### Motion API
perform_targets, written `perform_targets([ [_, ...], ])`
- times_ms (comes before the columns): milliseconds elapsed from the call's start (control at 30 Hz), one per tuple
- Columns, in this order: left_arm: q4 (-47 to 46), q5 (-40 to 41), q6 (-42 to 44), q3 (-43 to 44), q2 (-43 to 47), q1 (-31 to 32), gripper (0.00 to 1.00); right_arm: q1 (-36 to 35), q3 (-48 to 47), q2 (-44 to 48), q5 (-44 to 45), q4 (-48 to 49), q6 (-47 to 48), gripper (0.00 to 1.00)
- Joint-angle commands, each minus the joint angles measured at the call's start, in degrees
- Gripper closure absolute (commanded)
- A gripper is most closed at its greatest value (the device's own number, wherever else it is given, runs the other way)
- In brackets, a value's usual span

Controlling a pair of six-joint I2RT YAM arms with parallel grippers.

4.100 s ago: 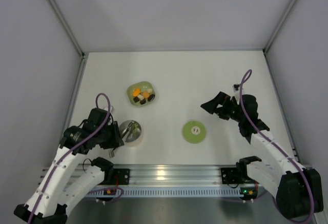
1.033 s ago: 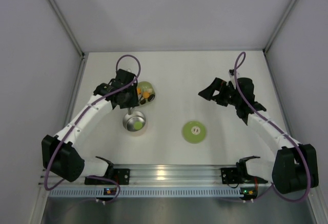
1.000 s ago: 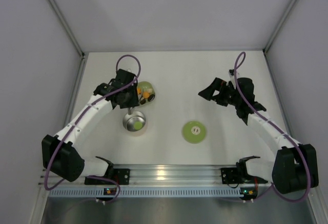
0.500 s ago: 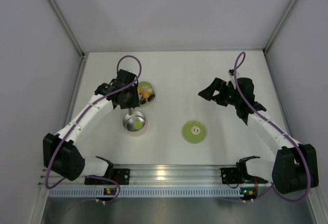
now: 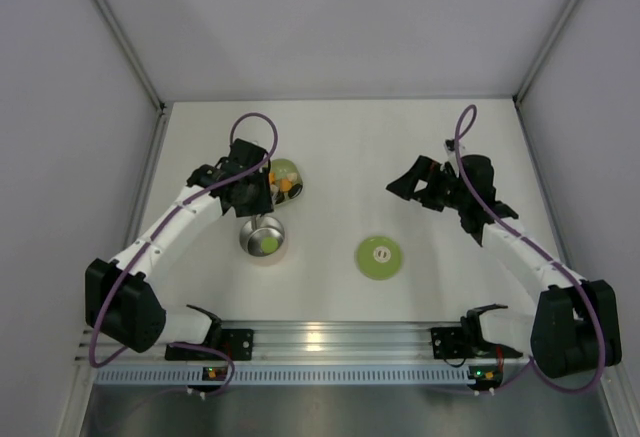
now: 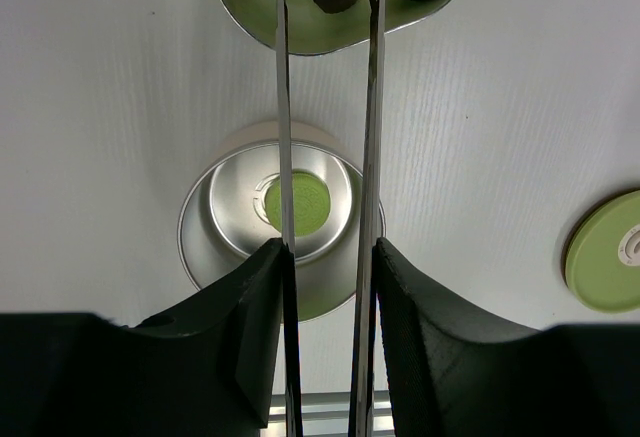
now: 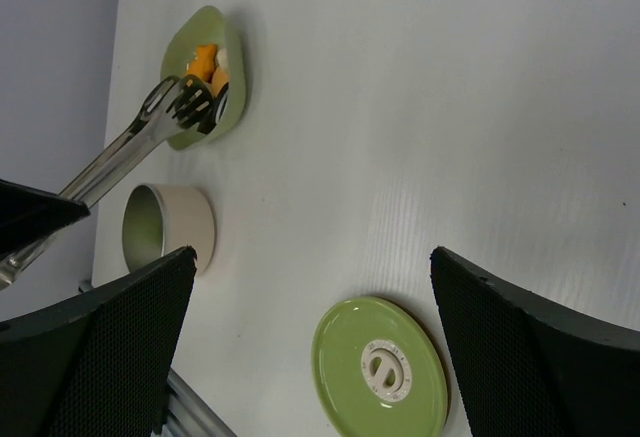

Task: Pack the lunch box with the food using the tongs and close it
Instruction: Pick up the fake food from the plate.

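The left gripper (image 6: 329, 255) clamps the tongs (image 6: 282, 107), whose tips reach into the green dish (image 5: 289, 169) over the food (image 7: 205, 62). At the dish's 6 o'clock stands the lunch box (image 5: 263, 237), uncovered, a green disc (image 6: 297, 204) inside. Its lid (image 5: 379, 257) lies well apart at the box's 3 o'clock. At the lid's 1 o'clock the right gripper (image 5: 402, 183) hovers, jaws wide and empty.

The open steel lunch box (image 5: 263, 238) held one green piece (image 6: 297, 203). Its green lid (image 5: 379, 257) lay well apart. The slim tongs (image 7: 120, 152) had their tips over the food (image 7: 205, 62).
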State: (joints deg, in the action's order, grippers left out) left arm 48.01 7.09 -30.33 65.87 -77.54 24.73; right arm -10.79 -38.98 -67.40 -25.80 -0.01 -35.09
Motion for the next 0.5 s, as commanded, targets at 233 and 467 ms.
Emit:
perform_targets([
  [233,-3.71,0.03,-0.08,-0.30,-1.56,0.32,0.60,-1.17,0.13,-1.07,-0.92,2.82,0.73,0.01],
  [467,-3.36,0.38,0.18,0.58,-1.22,0.23,0.71,-1.17,-0.39,-2.04,-1.44,3.26,0.46,0.01],
])
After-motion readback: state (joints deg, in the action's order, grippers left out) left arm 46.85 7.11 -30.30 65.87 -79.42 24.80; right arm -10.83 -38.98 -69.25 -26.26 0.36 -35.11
